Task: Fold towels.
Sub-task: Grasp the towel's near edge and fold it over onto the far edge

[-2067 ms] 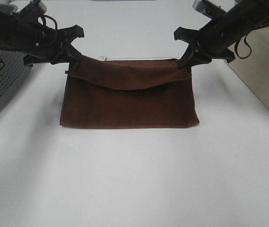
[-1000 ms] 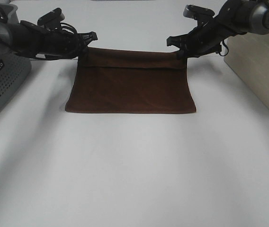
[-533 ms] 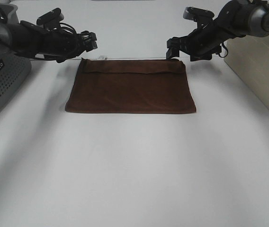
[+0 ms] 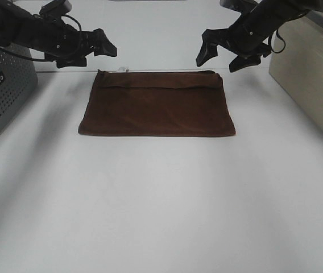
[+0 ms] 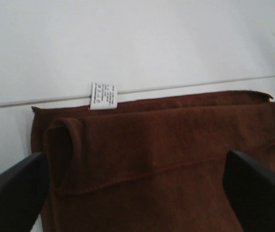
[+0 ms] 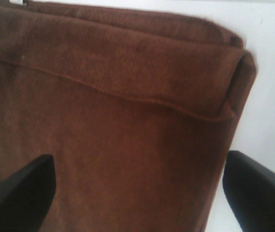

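A brown towel (image 4: 157, 105) lies folded flat on the white table (image 4: 161, 199), with a narrow folded-over band along its far edge. My left gripper (image 4: 93, 54) is open and empty, raised just beyond the towel's far left corner. My right gripper (image 4: 218, 58) is open and empty, raised above the far right corner. The left wrist view shows the towel (image 5: 166, 159) with a white label (image 5: 103, 95) at its far edge, under my open left gripper (image 5: 135, 191). The right wrist view shows the towel's folded corner (image 6: 118, 96) under my open right gripper (image 6: 137, 193).
A grey perforated basket (image 4: 2, 91) stands at the left edge of the table. A beige bin (image 4: 312, 74) stands at the right. A thin seam (image 5: 200, 83) runs across the table just behind the towel.
Both grippers carried the towel's near edge over to the far edge, let go and rose clear. The towel now lies flat in a fold.
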You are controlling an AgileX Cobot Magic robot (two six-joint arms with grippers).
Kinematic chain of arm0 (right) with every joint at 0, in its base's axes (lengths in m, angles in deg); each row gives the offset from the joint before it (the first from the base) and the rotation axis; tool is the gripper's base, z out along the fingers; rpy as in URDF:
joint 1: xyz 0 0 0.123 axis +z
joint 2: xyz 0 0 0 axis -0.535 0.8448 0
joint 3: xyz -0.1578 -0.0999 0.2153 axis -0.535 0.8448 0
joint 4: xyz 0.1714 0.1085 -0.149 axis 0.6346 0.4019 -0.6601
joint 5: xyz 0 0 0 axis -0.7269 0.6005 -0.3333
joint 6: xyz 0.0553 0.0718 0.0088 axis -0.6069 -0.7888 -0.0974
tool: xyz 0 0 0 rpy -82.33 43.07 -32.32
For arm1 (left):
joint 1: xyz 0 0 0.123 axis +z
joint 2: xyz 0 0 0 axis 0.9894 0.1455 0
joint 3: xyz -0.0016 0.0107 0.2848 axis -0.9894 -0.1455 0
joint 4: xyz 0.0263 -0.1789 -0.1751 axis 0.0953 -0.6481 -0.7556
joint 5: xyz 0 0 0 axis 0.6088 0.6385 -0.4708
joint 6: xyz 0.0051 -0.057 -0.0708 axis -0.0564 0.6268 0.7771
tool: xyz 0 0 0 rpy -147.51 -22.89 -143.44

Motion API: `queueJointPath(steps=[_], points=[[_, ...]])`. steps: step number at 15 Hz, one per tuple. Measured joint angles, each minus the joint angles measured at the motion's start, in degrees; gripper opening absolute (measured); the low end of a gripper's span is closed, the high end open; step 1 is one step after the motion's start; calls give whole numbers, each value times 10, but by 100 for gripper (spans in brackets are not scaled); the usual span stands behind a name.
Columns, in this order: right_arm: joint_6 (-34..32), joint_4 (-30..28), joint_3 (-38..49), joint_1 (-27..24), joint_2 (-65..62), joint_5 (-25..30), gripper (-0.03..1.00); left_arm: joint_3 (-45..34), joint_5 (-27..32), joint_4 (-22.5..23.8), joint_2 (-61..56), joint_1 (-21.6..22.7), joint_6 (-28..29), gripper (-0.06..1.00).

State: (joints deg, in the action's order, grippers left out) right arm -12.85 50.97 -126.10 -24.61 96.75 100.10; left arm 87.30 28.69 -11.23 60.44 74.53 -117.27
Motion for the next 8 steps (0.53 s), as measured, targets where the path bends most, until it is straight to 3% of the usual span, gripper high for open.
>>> queueJointPath(steps=[1,4,8], points=[[-26,-9,-1,0,-5,57,87,1,61,2,-1,11,32,92],[-71,-37,-1,0,-6,147,87,1,160,22,-1,18,85,91],[-85,-40,-2,0,-6,193,87,-49,188,32,-13,18,126,91]])
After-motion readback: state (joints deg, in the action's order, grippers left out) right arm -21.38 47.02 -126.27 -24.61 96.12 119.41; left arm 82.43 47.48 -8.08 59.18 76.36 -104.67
